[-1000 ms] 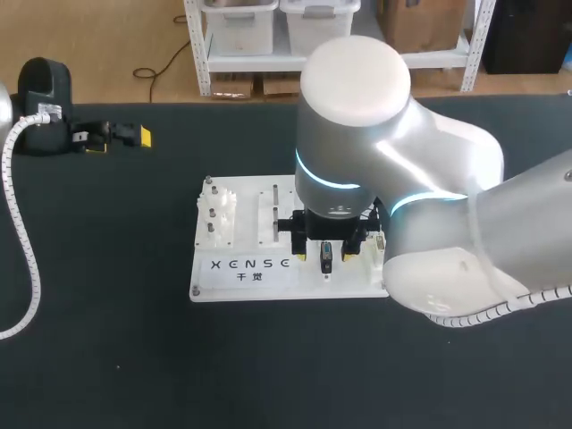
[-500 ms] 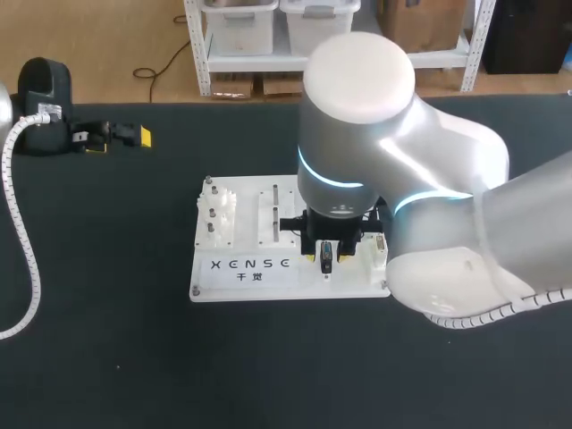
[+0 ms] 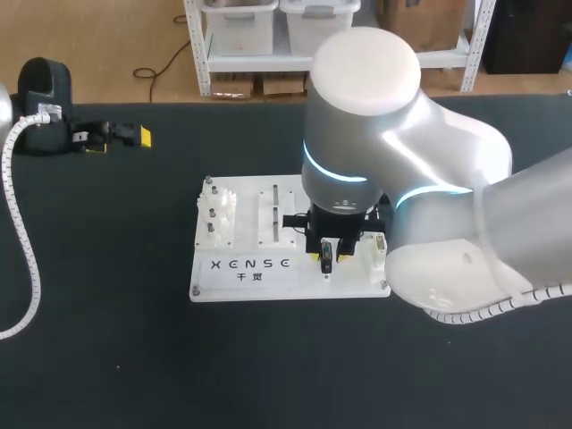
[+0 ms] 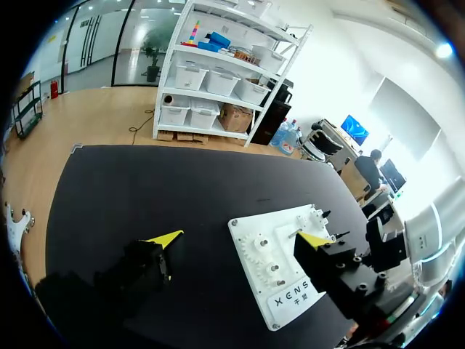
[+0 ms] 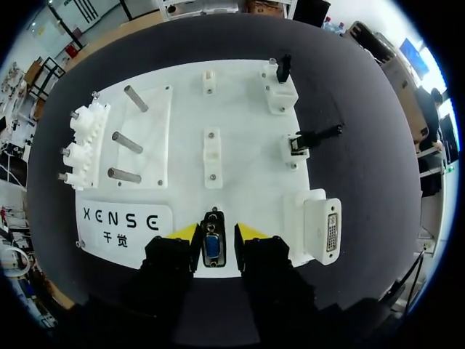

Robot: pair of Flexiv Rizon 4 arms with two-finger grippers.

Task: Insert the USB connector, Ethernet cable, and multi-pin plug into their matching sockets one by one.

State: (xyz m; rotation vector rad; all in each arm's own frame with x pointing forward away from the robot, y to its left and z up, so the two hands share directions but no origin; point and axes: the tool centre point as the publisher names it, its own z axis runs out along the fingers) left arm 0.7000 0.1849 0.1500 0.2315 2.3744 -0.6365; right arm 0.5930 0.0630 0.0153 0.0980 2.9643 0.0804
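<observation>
On the black worktop [image 3: 107, 357], the multi-pin plug [image 5: 212, 247] is between the right pincer's closing fingers at the near edge of the white board [image 5: 240, 109], and should be kept square for its socket [image 5: 330, 231] just beside, with the left pincer [image 4: 240, 238] gaping wide, well apart.

Lab: socket board [image 3: 295, 282] on black table [image 3: 107, 357]

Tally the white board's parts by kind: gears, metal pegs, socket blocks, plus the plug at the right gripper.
white gears: 3
metal pegs: 3
socket blocks: 3
multi-pin plug: 1
Total: 10
</observation>
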